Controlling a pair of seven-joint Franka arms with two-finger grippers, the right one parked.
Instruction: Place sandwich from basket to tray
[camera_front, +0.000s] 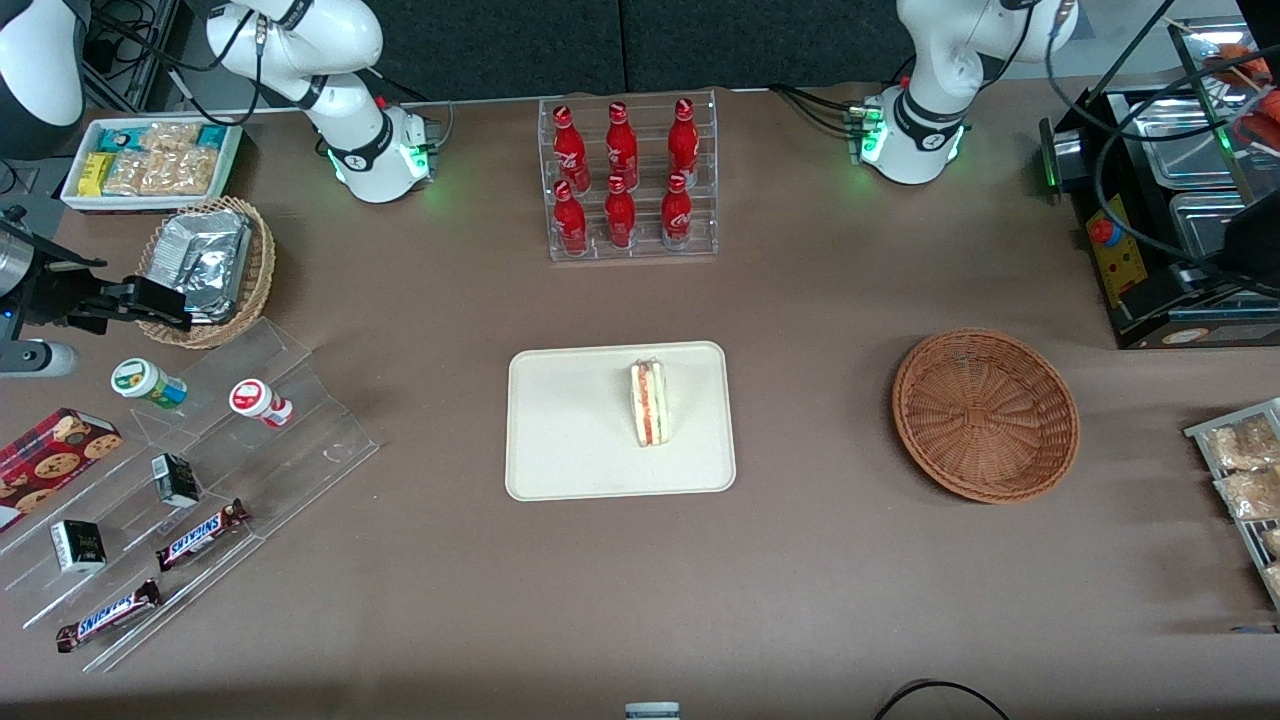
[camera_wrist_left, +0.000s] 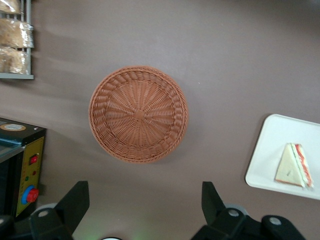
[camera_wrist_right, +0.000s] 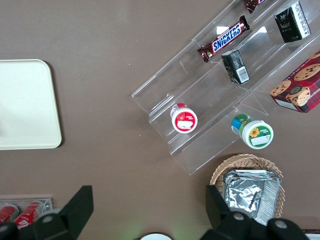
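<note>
Sandwich (camera_front: 650, 403) sits on the tray (camera_front: 570, 420), a triangular wedge of pale, soft-looking bread standing on one edge, its cut face banded red-orange and green. We see the tray as a flat cream rectangle with rounded corners and a low rim, matte and faintly speckled, lying on the brown tablecloth (camera_front: 800, 560). The basket (camera_front: 985, 414), a wide shallow round of reddish-brown woven wicker with strands radiating from a central knot to a braided rim, lies well apart from the tray toward the working arm's end of the table, and holds nothing.

From the left wrist camera we see the gripper (camera_wrist_left: 145, 205) poised high above the table, over the cloth just beside the basket, its two black angular fingers (camera_wrist_left: 75, 200) spread wide with nothing between them.

Farther from the front camera than the tray, a clear acrylic rack (camera_front: 630, 180) holds six glossy red bottles (camera_front: 620, 145) in two rows. Toward the parked arm's end, stepped transparent shelves (camera_front: 250, 450) carry Snickers bars (camera_front: 200, 533).
</note>
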